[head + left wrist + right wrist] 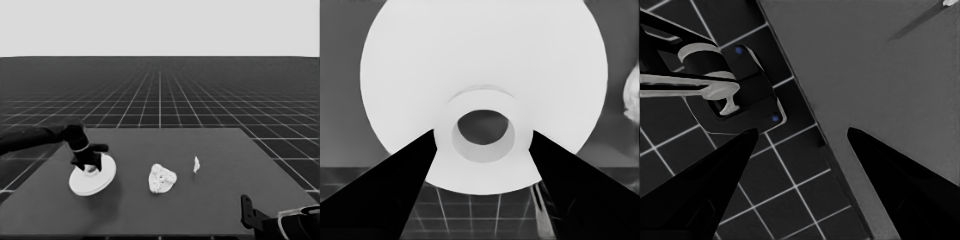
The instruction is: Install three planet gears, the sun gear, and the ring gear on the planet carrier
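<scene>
The left gripper (pixel 91 167) is at the left end of the table (pixel 215 200), down on the larger round part (pixel 92 179), the big white disc with a raised hub. In the left wrist view its two fingers (pixel 415 165) stand one on each side of that hub, right against its wall, so the gripper looks closed on the hub and holding the larger round part (pixel 480 70); whether the disc is lifted or resting on the table I cannot tell, though in the head view it seems a little tilted. Near the middle of the table sits a white cluster (pixel 162 178) with a lumpy toothed outline, which I take to be the smaller round part with the gears already set on it; single gears cannot be counted. If that is right, the gears are done and what is left is to carry the larger round part across and lower it over the cluster. A thin white piece (pixel 196 164) stands just to the right of the cluster, apart from it. The right gripper (pixel 250 216) waits at the near right corner, fingers (pixel 715 175) spread and holding nothing, looking down on the table's edge (pixel 805 107) and the floor grid. The stretch of table between disc and cluster is bare, so the path across looks free; the disc sits close to the table's left edge.
</scene>
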Tool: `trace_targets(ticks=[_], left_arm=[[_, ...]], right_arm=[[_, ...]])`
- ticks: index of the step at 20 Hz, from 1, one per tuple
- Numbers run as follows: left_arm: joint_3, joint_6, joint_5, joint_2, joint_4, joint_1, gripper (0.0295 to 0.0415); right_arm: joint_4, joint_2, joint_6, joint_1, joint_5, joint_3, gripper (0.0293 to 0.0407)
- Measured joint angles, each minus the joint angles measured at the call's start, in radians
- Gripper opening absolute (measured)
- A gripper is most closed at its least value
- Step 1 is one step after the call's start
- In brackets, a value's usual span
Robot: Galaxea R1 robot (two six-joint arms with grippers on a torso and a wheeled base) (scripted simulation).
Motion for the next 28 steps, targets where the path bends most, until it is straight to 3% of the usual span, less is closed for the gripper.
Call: trace_targets(ticks=[4, 6, 8, 10, 14, 18, 28], left_arm=[[0.000, 0.000, 0.005, 0.000, -0.007, -0.008, 0.0348], [-0.055, -0.444, 0.051, 0.423, 0.034, 0.010, 0.0349], [-0.294, -0.425, 0.048, 0.708, 0.036, 0.017, 0.0348], [-0.425, -0.379, 0.043, 0.804, 0.035, 0.019, 0.0348], [-0.497, -0.350, 0.039, 0.847, 0.035, 0.021, 0.0348], [-0.553, -0.318, 0.013, 0.864, 0.115, 0.106, 0.0348], [-0.561, -0.290, 0.008, 0.868, 0.126, 0.114, 0.0348]], right_arm=[[0.000, 0.000, 0.000, 0.000, 0.000, 0.000, 0.0385], [0.000, 0.000, 0.000, 0.000, 0.000, 0.000, 0.0385], [0.000, 0.000, 0.000, 0.000, 0.000, 0.000, 0.0385], [0.000, 0.000, 0.000, 0.000, 0.000, 0.000, 0.0385], [0.000, 0.000, 0.000, 0.000, 0.000, 0.000, 0.0385], [0.000, 0.000, 0.000, 0.000, 0.000, 0.000, 0.0385], [0.000, 0.000, 0.000, 0.000, 0.000, 0.000, 0.0385]])
